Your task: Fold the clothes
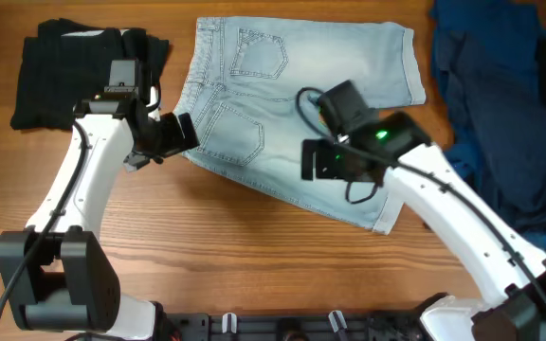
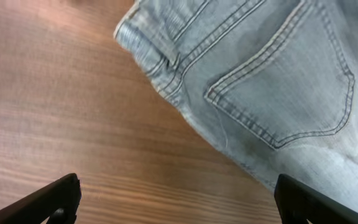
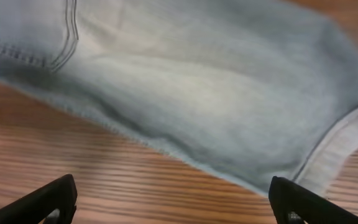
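The pale blue denim shorts lie spread flat on the table, back pockets up, waistband to the left, cuffed legs to the right. My left gripper is open at the waistband corner; in the left wrist view its fingers straddle bare wood just short of the shorts. My right gripper is open above the near leg's lower edge; in the right wrist view it is over wood beside the shorts' edge. Neither holds anything.
A folded black garment lies at the far left. A heap of dark navy clothes sits at the right edge. Wooden table in front of the shorts.
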`<state>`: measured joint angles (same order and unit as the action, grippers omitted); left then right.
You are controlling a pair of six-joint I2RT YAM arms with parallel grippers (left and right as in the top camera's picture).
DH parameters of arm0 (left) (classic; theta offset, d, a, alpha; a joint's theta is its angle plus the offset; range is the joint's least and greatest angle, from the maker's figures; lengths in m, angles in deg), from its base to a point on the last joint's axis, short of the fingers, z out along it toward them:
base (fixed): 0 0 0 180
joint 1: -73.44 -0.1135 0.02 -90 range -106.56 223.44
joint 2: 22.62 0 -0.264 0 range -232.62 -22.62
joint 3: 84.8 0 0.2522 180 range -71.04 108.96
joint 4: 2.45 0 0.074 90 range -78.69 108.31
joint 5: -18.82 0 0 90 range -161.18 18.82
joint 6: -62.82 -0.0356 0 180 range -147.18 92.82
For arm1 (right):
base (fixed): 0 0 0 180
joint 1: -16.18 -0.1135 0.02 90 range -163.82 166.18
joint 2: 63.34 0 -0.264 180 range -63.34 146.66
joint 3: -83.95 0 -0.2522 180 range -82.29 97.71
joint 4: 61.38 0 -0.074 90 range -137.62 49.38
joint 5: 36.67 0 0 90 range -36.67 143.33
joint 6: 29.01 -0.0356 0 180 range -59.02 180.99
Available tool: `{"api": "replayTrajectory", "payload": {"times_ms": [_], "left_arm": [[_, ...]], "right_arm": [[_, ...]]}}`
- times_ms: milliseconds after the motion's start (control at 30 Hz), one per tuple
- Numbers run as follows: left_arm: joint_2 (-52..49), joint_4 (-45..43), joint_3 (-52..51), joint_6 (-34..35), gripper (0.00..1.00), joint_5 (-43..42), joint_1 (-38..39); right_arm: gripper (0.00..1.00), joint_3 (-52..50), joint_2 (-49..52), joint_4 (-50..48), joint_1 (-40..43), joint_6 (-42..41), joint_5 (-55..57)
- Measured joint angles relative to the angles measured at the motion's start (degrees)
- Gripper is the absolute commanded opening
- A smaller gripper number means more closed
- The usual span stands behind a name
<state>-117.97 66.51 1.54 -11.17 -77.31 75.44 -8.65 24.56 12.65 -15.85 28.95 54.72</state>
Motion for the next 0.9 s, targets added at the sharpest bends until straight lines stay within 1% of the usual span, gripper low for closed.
{"api": "replayTrajectory", "payload": {"times_ms": [133, 267, 467, 600, 667, 767, 900], "left_arm": [[-0.4, -2.7, 0.0, -2.8, 1.0, 0.0, 0.0], [-1.4, -2.5, 0.0, -5.7, 1.0, 0.3, 0.0], [-5.3, -3.0, 0.0, -8.1, 1.0, 5.1, 0.0], [-9.9, -8.2, 0.0, -10.9, 1.0, 7.2, 0.0], [-11.4, -9.9, -0.1, -12.0, 1.0, 7.6, 0.0], [-13.5, -14.5, -0.1, -13.4, 1.0, 8.0, 0.0], [-14.9, -17.6, -0.1, -14.2, 1.0, 8.0, 0.0]], "right_arm": [[1.0, -4.7, -0.1, -0.5, -0.3, -1.9, -1.6], [1.0, -8.7, -0.1, -0.2, -0.3, -2.9, -4.9], [1.0, -15.4, -0.1, -4.7, -0.3, -5.6, -7.0], [1.0, -18.8, -0.1, -5.5, 0.3, -9.0, -6.8], [1.0, -18.9, -0.1, -5.4, 0.9, -9.8, -6.4], [1.0, -18.9, -0.2, -4.5, 3.0, -10.4, -5.8], [1.0, -18.9, -0.2, -3.1, 6.6, -10.8, -5.0]]}}
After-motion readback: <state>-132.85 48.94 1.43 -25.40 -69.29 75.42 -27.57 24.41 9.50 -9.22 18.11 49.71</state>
